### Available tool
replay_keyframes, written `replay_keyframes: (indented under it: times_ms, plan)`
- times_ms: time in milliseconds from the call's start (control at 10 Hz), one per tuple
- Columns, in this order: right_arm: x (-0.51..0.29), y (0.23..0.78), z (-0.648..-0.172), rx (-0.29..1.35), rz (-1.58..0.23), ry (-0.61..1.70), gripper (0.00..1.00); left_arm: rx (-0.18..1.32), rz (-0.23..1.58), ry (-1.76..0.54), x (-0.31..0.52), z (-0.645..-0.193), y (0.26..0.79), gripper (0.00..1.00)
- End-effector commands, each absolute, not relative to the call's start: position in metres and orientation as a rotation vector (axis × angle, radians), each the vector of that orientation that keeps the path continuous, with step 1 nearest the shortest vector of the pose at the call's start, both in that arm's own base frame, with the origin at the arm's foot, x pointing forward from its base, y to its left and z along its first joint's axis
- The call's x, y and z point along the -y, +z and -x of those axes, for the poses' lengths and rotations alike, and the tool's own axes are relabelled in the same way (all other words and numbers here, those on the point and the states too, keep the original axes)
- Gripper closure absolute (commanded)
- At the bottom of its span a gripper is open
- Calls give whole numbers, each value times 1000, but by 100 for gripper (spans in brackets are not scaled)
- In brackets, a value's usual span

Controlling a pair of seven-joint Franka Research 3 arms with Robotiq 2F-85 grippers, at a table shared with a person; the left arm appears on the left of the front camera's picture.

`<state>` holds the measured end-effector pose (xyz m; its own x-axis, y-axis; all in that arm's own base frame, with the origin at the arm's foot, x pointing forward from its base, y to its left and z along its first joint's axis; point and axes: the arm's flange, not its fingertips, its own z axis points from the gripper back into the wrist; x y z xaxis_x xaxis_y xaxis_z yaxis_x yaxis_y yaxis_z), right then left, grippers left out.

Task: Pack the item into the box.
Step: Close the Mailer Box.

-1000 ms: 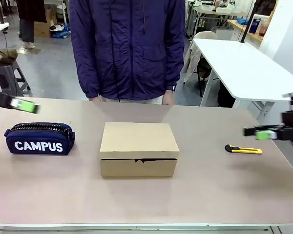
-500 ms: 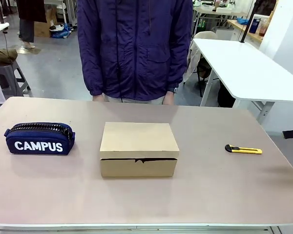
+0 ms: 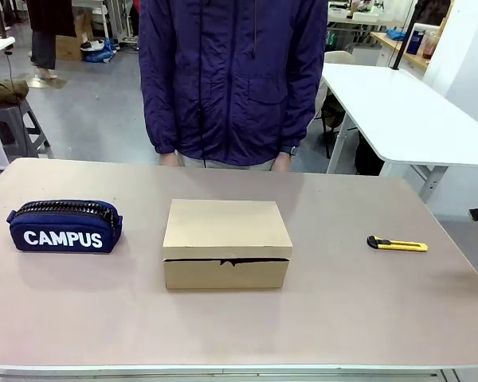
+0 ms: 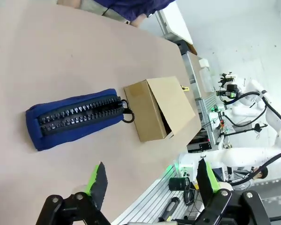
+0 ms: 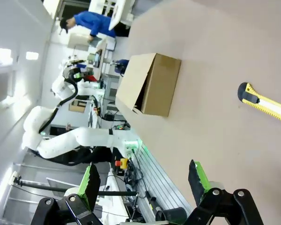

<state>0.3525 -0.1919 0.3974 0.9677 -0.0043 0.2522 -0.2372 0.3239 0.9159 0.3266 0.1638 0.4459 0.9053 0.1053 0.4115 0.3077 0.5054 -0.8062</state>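
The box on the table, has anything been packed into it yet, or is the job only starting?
The job looks done: the box sits shut, front flap tucked. Nothing is in hand; the left claw and right claw stand open and empty, off the table. Nothing seems to remain.

Box interior hidden by shut lid

- Front cam: fixed at robot's edge of counter, faces person across it.
- Left wrist cam: high, rolled, looks down at box.
- Right wrist cam: rolled, shares box.
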Motion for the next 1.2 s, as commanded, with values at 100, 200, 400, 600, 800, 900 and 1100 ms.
replay_keyframes:
  times_ms: [100, 200, 400, 600, 800, 900, 1100]
  plan:
    - [190, 395, -351, 238, -1255, 185, 0, 461, 1051, -131, -163, -324, 453, 0]
    - [190, 395, -351, 238, -1255, 185, 0, 461, 1051, -131, -163, -324, 453, 0]
    - [190, 395, -351, 238, -1255, 185, 0, 461, 1051, -131, -163, -324, 453, 0]
    - [190, 395, -351, 238, -1255, 185, 0, 461, 1051, -131, -163, -324, 453, 0]
    - [190, 395, -351, 238, -1255, 185, 0, 461, 1051, -131, -163, -324, 453, 0]
    - [190, 395, -351, 238, -1255, 185, 0, 461, 1051, -131, -163, -324, 453, 0]
    - [190, 395, -351, 238, -1255, 185, 0, 461, 1051, -131, -163, -324, 453, 0]
